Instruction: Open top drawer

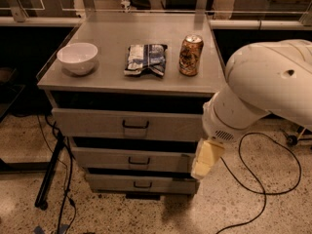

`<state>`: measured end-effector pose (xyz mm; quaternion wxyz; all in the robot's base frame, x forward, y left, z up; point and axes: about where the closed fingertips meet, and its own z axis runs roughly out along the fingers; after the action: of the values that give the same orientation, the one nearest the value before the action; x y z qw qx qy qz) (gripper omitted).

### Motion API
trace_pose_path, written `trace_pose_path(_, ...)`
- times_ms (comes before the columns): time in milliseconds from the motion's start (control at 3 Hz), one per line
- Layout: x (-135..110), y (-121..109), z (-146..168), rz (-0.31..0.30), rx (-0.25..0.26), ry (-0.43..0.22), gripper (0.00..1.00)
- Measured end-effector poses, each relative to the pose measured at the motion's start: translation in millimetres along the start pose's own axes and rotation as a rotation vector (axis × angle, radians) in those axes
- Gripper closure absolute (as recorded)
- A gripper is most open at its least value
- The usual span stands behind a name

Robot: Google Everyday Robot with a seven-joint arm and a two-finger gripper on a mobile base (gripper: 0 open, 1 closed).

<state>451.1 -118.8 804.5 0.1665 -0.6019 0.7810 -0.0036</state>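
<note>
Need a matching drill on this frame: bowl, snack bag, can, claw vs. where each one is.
Things:
1. white bowl
2. snack bag
3. can
4. claw

Places:
A. right part of the cabinet top
B. low, by the right end of the middle drawer
C. left part of the cabinet top
D. middle of the cabinet top

Pairs: 1-C, 2-D, 3-A, 4-B

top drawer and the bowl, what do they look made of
Top drawer: apparently painted metal, matte grey, flat thin front. Bowl: likely glazed ceramic, white with a smooth sheen, possibly plastic. The hand hangs by the right end of the lower drawers.
</note>
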Motion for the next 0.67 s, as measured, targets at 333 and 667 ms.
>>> trace_pose_path(333, 0, 0, 0, 0.000, 0.000, 0.000, 0.00)
trace_pose_path(667, 2, 2, 28, -0.009, 0.025, 0.014, 0.00)
